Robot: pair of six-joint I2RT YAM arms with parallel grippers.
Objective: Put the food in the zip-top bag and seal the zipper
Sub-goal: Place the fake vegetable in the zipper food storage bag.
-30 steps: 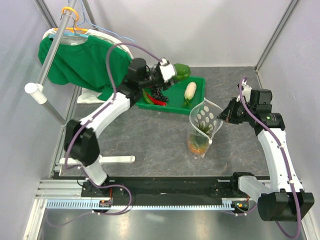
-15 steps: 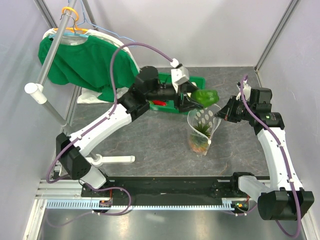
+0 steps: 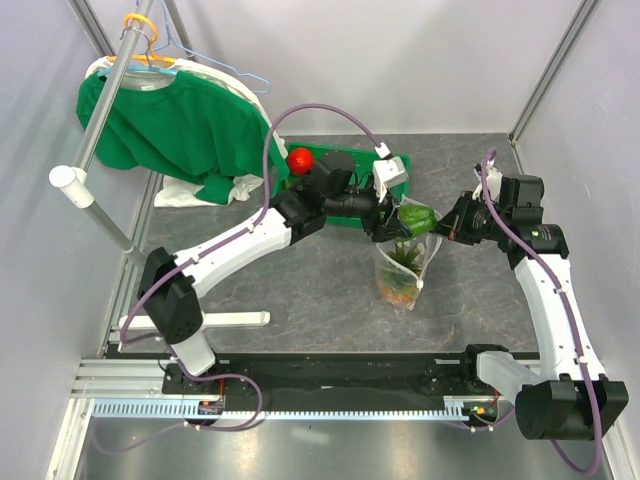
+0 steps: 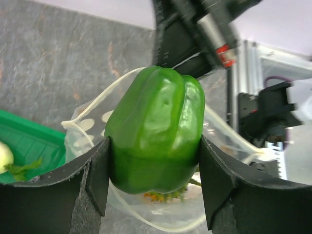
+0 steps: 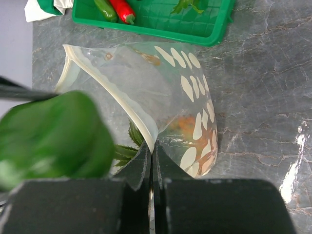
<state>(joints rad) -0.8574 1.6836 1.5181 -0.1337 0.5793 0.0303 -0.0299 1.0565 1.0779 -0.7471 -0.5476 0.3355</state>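
Glossy lobed green pepper (image 4: 155,126) clamped in left pincer (image 4: 153,165), right pincer (image 5: 151,161) pinching clear dotted zip-top bag (image 5: 180,92) rim

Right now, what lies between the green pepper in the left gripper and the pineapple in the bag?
Only the open mouth of the zip-top bag; nothing else separates green pepper and pineapple, as the left wrist view shows.

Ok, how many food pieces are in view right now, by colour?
Red: 2, tomato, chili
Green: 2, pepper, pod beside the chili
Orange: 1, pineapple
White: 1, vegetable
Total: 6
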